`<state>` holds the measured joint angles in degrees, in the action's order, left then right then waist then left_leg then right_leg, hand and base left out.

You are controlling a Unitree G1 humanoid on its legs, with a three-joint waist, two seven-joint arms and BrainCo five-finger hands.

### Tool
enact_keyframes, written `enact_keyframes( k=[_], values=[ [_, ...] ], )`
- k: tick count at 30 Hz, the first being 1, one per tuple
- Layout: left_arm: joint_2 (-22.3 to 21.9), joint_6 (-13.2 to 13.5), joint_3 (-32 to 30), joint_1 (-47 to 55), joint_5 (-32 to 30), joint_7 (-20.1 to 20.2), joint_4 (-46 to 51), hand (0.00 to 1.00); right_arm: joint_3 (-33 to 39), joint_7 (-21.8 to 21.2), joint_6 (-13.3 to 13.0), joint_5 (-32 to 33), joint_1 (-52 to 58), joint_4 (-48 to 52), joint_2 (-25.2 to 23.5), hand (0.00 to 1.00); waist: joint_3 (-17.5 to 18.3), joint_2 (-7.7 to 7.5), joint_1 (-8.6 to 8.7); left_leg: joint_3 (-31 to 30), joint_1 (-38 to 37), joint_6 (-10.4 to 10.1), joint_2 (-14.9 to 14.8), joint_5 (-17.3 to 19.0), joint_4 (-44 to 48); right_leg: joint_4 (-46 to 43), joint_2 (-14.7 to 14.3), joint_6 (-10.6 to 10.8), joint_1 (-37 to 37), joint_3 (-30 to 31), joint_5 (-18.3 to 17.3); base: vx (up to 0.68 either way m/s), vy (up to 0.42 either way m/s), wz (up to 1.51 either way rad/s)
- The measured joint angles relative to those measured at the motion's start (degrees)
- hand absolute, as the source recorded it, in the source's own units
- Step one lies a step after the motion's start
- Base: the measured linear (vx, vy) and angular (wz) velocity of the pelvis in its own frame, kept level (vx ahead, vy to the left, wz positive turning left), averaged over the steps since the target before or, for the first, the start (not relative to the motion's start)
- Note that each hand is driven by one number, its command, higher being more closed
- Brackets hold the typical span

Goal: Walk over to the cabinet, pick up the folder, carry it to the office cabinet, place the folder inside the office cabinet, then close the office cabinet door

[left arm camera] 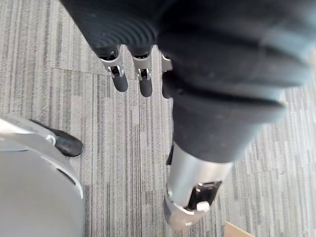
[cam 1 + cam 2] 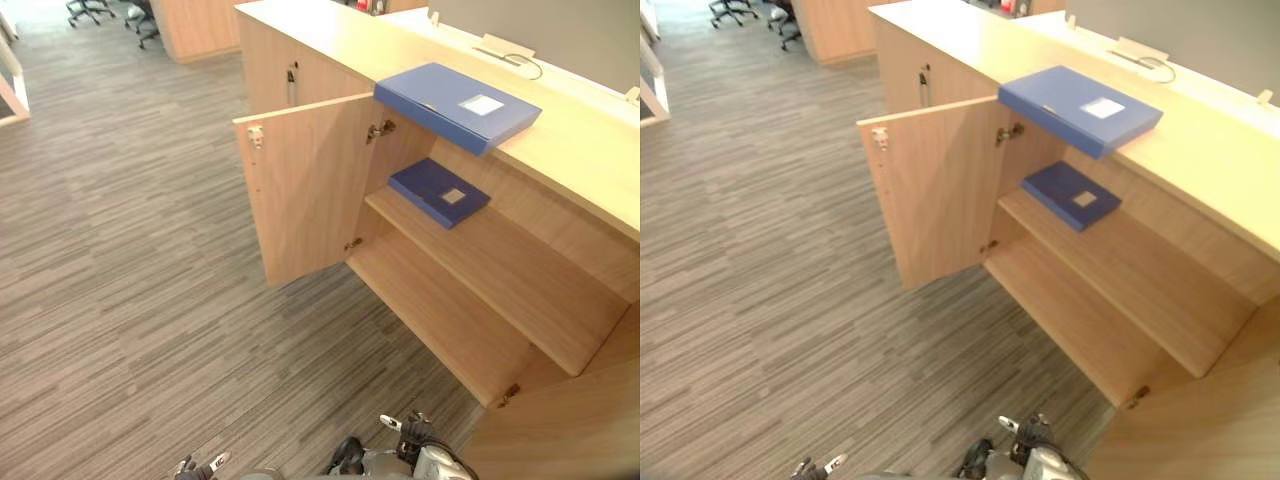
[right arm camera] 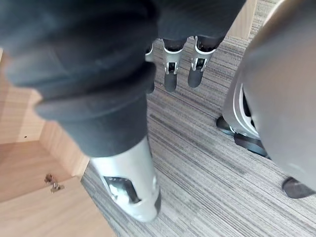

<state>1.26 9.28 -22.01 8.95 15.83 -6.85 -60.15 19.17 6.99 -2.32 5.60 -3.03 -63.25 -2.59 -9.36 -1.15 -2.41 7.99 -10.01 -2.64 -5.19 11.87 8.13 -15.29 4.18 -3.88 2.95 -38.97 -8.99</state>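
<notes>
The fingers [image 1: 120, 79] of the left hand [image 1: 195, 173] hang straight and loose over the floor [image 2: 120, 250], holding nothing. The right hand [image 3: 131, 192] is the same: its fingers [image 3: 170, 74] are relaxed and empty, just beside the cabinet's lower edge.

The folder [image 2: 457, 105] lies flat on the cabinet top, one corner jutting past the front edge, right above the open cabinet [image 2: 560, 235]. A second folder [image 2: 440, 192] lies on the shelf [image 2: 520, 270] inside, toward the hinge side. The door [image 2: 305, 190] stands wide open.

As I judge it, the walk-up is nearly done and nothing else is. The folder is not yet picked up, so the grasp, the carry, the placing inside and the closing of the door are all left.
</notes>
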Motion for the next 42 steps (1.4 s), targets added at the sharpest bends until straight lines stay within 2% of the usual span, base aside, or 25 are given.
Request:
enact_keyframes(
  k=[1, 2, 3, 4, 7, 8, 11, 12, 13, 14, 15, 16, 17, 18, 19, 20, 23, 25, 28, 29, 31, 33, 35, 37, 42],
  values=[
    [0.04, -0.12, -0.45, 0.05, 0.06, 0.52, 0.0, 0.0, 0.54, -0.01, 0.0, 0.01, 0.44, 0.04, -0.01, 0.0, 0.09, -0.1, -0.05, -0.03, 1.08, -0.88, -1.48, 1.92, 4.77, 2.0, -1.9, -0.08, -1.8, 0.33, -0.05, 0.4, -0.295, -0.39],
    [-0.05, -0.31, -1.31, 0.18, 0.22, 1.38, 0.05, 0.0, 2.06, -0.08, -0.03, 0.52, 1.21, 0.07, -0.04, 0.0, 0.4, 0.04, -0.16, 0.22, 4.41, -2.03, -3.84, 4.45, 16.64, 5.08, -4.63, -0.19, -4.6, 1.71, -0.07, 0.4, -0.264, -0.47],
    [0.1, -0.38, -1.68, 0.3, 0.21, 1.6, 0.06, 0.0, 1.95, -0.08, -0.02, 0.73, 1.53, 0.2, 0.12, 0.0, 0.65, 0.24, -0.13, 0.26, 6.21, -2.66, -5.01, 4.83, 22.2, 5.88, -5.62, -0.47, -5.19, 2.66, 0.07, 0.41, -0.151, -0.83],
    [-0.17, -0.68, -2.01, 0.54, 0.19, 1.73, 0.05, 0.0, 1.84, -0.16, -0.05, 1.66, 1.83, 0.13, 0.41, 0.0, 1.11, 0.89, -0.26, 0.33, 9.86, -3.29, -7.07, 4.52, 33.57, 7.27, -7.48, -1.09, -6.6, 5.31, -0.15, 0.22, -0.027, -0.9],
    [-0.05, -1.14, -1.93, 0.98, 0.23, 1.79, 0.09, 0.0, 1.52, -0.15, -0.01, 2.31, 2.09, -0.06, 1.14, 0.0, 1.36, 1.2, -0.49, 1.35, 16.67, -2.88, -10.03, 4.77, 50.87, 8.64, -9.37, -2.14, -9.99, 11.89, -0.71, 0.44, 0.07, -1.25],
    [0.16, -1.14, -1.84, 0.62, 0.28, 1.76, 0.11, 0.0, 1.49, -0.08, 0.08, 2.36, 2.24, -0.26, 1.49, 0.0, 1.31, 1.06, -0.49, 1.44, 18.35, -2.37, -10.02, 5.09, 52.43, 9.35, -9.27, -2.11, -10.97, 13.58, -0.71, 0.4, 0.087, -0.91],
    [0.24, -1.11, -1.04, 0.25, 0.56, 1.6, 1.07, 0.0, 1.46, 0.15, 0.53, 2.47, 1.61, -2.75, 2.47, 0.0, 0.56, 0.6, -1.29, -0.27, 22.75, -1.16, -7.67, 7.31, 48.72, 10.62, -7.47, -1.64, -14.16, 19.26, -0.42, 0.38, 0.162, -0.99],
    [0.39, -0.99, -0.69, 0.26, 1.39, 1.57, 1.72, 0.0, 1.39, 0.28, 0.58, 2.49, 1.47, -2.86, 2.4, 0.0, 0.21, 0.11, -1.74, -2.04, 24.15, -0.73, -5.63, 8.08, 44.85, 10.55, -5.94, -1.43, -14.99, 21.11, -0.39, 0.31, 0.264, -0.98],
    [0.48, -0.92, -0.58, 0.25, 2.63, 1.55, 2.43, 0.0, 1.11, 0.3, 0.58, 2.49, 1.09, -2.85, 2.27, 0.0, -0.53, -1.11, -2.1, -5.63, 25.46, -0.87, -2.46, 8.01, 37.77, 10.4, -3.51, -0.71, -15.96, 22.88, -0.41, 0.35, 0.341, -1.17],
    [0.33, -0.86, -0.57, 0.23, 4.23, 1.49, 2.69, 0.0, 0.95, 0.3, 0.52, 2.5, 0.69, -2.73, 2.28, 0.0, -0.55, -1.17, -2.25, -11.44, 26.4, -1.52, 0.31, 7.04, 29.09, 10.38, -1.54, 0.49, -16.55, 24.26, -0.49, 0.3, 0.309, -0.96],
    [0.18, -0.84, -0.62, 0.24, 4.52, 1.49, 2.8, 0.0, 0.94, 0.3, 0.5, 2.49, 0.55, -2.69, 2.32, 0.0, -0.47, -1.07, -2.35, -13.48, 26.61, -1.81, 1.04, 6.39, 26.3, 10.41, -1.03, 1.31, -16.63, 24.61, -0.64, 0.31, 0.355, -0.98],
    [-0.36, -0.53, -0.72, 0.3, 5.6, 1.48, 2.8, 0.0, 0.57, 0.29, 0.4, 2.47, 0.51, -2.23, 2.41, 0.0, -0.01, -0.22, -2.68, -21.07, 26.86, -2.25, 2.1, 2.73, 16.97, 10.49, 0.47, 4.98, -17.04, 26.07, -2.16, 0.37, 0.435, -0.81],
    [-1.01, -0.34, -0.98, 0.35, 6.79, 1.43, 2.57, 0.0, -0.65, 0.3, 0.41, 2.4, 1.31, -2.16, 2.42, 0.0, 0.65, 0.64, -2.89, -21.84, 26.24, -4.28, 2.49, -7.0, 16.41, 10.42, 1.22, 7.54, -18.24, 27.02, -3.19, 0.39, 0.461, -0.74],
    [-0.74, -0.27, -0.99, 0.09, 6.99, 1.36, 2.65, 0.0, -0.83, 0.28, 0.52, 2.33, 1.69, -2.23, 1.58, 0.0, 0.58, -0.04, -3.0, -21.12, 26.16, -3.42, 3.4, -7.16, 17.29, 10.2, 2.31, 7.58, -18.44, 27.13, -3.21, 0.4, 0.441, -0.41],
    [-0.42, 0.25, -1.75, -0.1, 7.35, 1.21, 3.48, 0.0, -0.92, 0.18, 0.58, 2.27, 2.18, -1.82, -0.13, 0.0, 1.17, -2.31, -2.97, -19.36, 25.8, -2.57, 4.72, -6.03, 17.27, 8.95, 4.33, 6.85, -17.72, 26.95, -2.6, 0.35, 0.368, -0.38],
    [-0.53, 0.31, -2.71, -0.41, 7.45, 1.08, 3.78, 0.0, -0.89, 0.18, 0.57, 2.27, 2.24, -1.66, -0.61, 0.0, 1.25, -2.76, -3.41, -17.4, 25.49, -1.37, 5.07, -4.29, 18.8, 7.91, 5.61, 7.19, -17.41, 27.11, -1.18, 0.32, 0.337, -0.5],
    [-1.42, 0.06, -5.12, 0.42, 6.47, 1.04, 2.93, 0.0, -0.9, -0.17, 0.56, 2.22, 2.67, 0.25, -0.93, 0.0, 2.63, -2.73, -3.9, -10.99, 22.14, 2.01, 6.08, -1.65, 18.97, 6.25, 9.75, 8.54, -16.5, 29.9, 1.75, 0.28, 0.361, -0.88],
    [-1.39, -0.03, -5.11, 0.3, 5.37, 1.07, 2.21, 0.0, -0.75, -0.25, 0.65, 2.16, 2.91, 0.67, -0.79, 0.0, 3.47, -2.71, -3.95, -7.31, 20.13, 3.26, 7.01, -0.88, 17.67, 4.24, 12.46, 9.47, -14.8, 31.63, 2.58, 0.18, 0.315, -0.89],
    [-1.46, -0.45, -3.55, -0.37, 2.63, 1.24, 2.25, 0.0, -0.88, -0.77, 1.37, 1.38, 4.48, 2.39, -0.85, 0.0, 3.94, -1.34, -3.52, -3.03, 16.73, 4.82, 7.99, 0.07, 16.29, -7.26, 15.95, 9.64, -8.6, 32.97, 2.81, 0.08, 0.227, -0.72],
    [-1.44, -0.46, -3.14, -0.64, 2.11, 1.31, 2.24, 0.0, -0.88, -0.86, 1.39, 0.89, 4.68, 2.99, -0.76, 0.0, 3.89, -1.12, -3.41, -2.19, 15.91, 5.06, 8.07, 0.21, 15.98, -11.32, 16.73, 9.18, -6.54, 32.98, 3.06, 0.01, 0.152, -0.62],
    [-1.41, -0.45, -1.87, -1.29, 1.37, 1.82, 2.29, 0.0, -0.95, -1.11, 1.34, 0.02, 4.82, 4.66, -0.49, 0.0, 3.39, -0.16, -2.64, -0.19, 12.38, 5.99, 8.09, 0.78, 14.71, -23.23, 19.25, 5.11, -1.43, 32.06, 4.02, -0.02, 0.069, -0.43],
    [-1.48, -0.33, -0.87, -1.39, 0.14, 2.15, 2.36, 0.0, -3.15, -1.25, 1.09, -0.04, 4.95, 4.99, -0.17, 0.0, 3.76, 0.09, -1.34, 0.64, 10.17, 6.21, 7.6, 0.99, 13.34, -25.06, 19.48, 5.29, -0.48, 27.84, 3.78, -0.03, -0.009, -0.27],
    [-1.74, -0.31, 0.74, -1.48, -0.21, 2.53, 2.33, 0.0, -3.62, -1.4, 1.04, -0.09, 4.86, 4.86, 0.16, 0.0, 4.39, 1.02, -1.11, 0.96, 10.24, 5.92, 6.31, 0.86, 13.05, -19.83, 17.83, 6.05, -2.11, 25.52, 3.63, 0.03, -0.056, -0.35],
    [-2.1, -0.38, 1.65, -1.94, -0.22, 3.62, 2.28, 0.0, -4.83, -1.41, 1.12, -0.06, 4.82, 4.86, 0.38, 0.0, 4.94, 1.04, -0.73, 0.84, 12.21, 5.31, 4.88, -0.3, 12.68, -12.05, 15.68, 7.21, -4.17, 21.6, 2.89, 0.05, -0.148, -0.16],
    [-2.09, -0.38, 1.58, -1.69, 1.84, 4.78, 2.24, 0.0, -5.64, -1.51, 1.22, -0.12, 5.15, 4.43, 0.33, 0.0, 5.34, 0.69, -0.44, -0.65, 11.22, 3.78, 3.8, -3.46, 8.31, 0.31, 12.31, 7.54, -10.62, 16.43, 2.95, 0.01, -0.214, 0.09]
  ],
)
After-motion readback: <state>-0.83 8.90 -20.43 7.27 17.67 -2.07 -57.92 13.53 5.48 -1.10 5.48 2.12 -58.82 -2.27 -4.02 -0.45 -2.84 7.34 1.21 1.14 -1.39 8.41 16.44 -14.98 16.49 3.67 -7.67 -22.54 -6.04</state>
